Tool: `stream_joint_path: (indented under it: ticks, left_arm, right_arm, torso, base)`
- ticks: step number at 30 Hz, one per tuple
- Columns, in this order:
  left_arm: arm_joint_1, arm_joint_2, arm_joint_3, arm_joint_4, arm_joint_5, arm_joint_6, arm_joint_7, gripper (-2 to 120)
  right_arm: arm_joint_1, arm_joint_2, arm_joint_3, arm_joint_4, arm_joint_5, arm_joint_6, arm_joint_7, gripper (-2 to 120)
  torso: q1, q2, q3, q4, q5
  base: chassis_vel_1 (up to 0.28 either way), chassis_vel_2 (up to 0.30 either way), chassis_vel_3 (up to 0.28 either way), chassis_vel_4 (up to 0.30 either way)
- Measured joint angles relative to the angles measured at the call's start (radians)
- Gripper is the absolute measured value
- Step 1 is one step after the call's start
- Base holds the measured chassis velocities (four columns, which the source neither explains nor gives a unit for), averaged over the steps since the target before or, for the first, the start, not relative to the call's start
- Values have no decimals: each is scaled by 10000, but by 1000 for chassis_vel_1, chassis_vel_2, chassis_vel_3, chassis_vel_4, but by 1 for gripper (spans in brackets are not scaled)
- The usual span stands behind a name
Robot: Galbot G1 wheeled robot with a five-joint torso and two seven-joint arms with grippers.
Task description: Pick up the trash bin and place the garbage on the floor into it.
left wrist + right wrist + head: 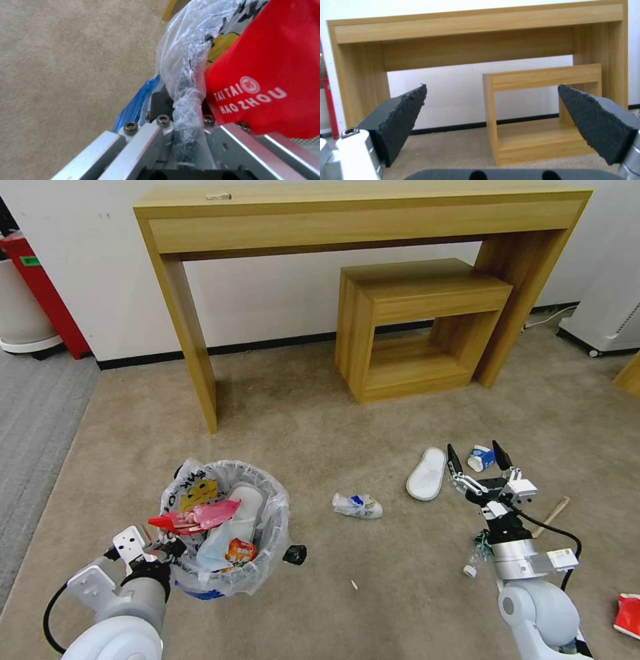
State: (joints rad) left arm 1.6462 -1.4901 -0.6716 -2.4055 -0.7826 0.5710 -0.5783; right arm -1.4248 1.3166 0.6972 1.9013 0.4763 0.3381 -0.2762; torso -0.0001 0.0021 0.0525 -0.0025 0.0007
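Small round trash bin (230,573) at lower left, clear smiley-printed liner, stuffed with red wrappers, left gripper (163,548) pinching its rim, right gripper (477,457) lower right, jaws spread.

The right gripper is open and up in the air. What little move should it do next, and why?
Probably dip down toward the blue-white paper cup. The right gripper is open and holds nothing, and the cup lies on the carpet near its fingertips, beside the white slipper. The left gripper already grips the trash bin by its rim, so the bin is ready.
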Motion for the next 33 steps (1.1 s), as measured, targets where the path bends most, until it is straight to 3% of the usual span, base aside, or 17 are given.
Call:
stream_joint_path:
  ticks: [10, 18, 23, 24, 26, 27, 29, 30, 31, 33]
  left_arm:
    - [-42, 7, -10, 95, -35, -1, 49, 0]
    - [-48, 6, -3, 109, -38, -5, 97, 0]
    - [5, -4, -5, 19, -38, -5, 127, 0]
    - [14, -9, -5, 1, -38, -5, 129, 0]
    - [53, -40, 3, -51, -18, -4, 130, 0]
    - [53, -40, 3, -51, -18, -4, 130, 0]
    - [108, -72, 22, -131, -4, -5, 132, 0]
    - [138, -79, 19, -161, -2, -5, 136, 0]
    - [138, -79, 19, -161, -2, -5, 136, 0]
    - [208, -82, -12, -201, -5, -14, 176, 0]
  right_arm:
    - [41, 10, -70, -24, -35, -102, 180, 100]
    - [-4, -8, 0, -27, -39, -190, 296, 100]
    - [-267, -158, 233, 366, -238, -1216, 894, 100]
    - [-300, -245, 235, 434, -268, -1572, 1370, 100]
    - [-329, -600, 240, 688, -228, -3365, 3210, 100]
    - [-329, -600, 240, 688, -228, -3365, 3210, 100]
    - [-322, -1034, 209, 851, 366, -5728, 4867, 100]
    - [-280, -1234, 182, 761, 664, -6564, 5306, 100]
    - [-280, -1234, 182, 761, 664, -6564, 5306, 100]
    - [-89, -1551, 124, 299, 1170, -7596, 5731, 100]
  torso:
    - [1, -1, 4, 3, 1]
    - [1, -1, 0, 1, 1]
    - [1, -1, 0, 0, 1]
    - [1, -1, 0, 0, 2]
    - [1, -1, 0, 1, 1]
    - [1, -1, 0, 1, 1]
    - [1, 0, 0, 0, 0]
    - [1, -1, 0, 0, 0]
    - [1, -1, 0, 0, 0]
    - [1, -1, 1, 0, 1]
  base:
    - [-126, 165, 127, -138]
    - [0, 0, 0, 0]
    - [0, 0, 0, 0]
    - [0, 0, 0, 0]
    - [0, 0, 0, 0]
    - [0, 0, 0, 0]
    - [0, 0, 0, 0]
    - [0, 0, 0, 0]
    - [0, 0, 0, 0]
    - [0, 0, 0, 0]
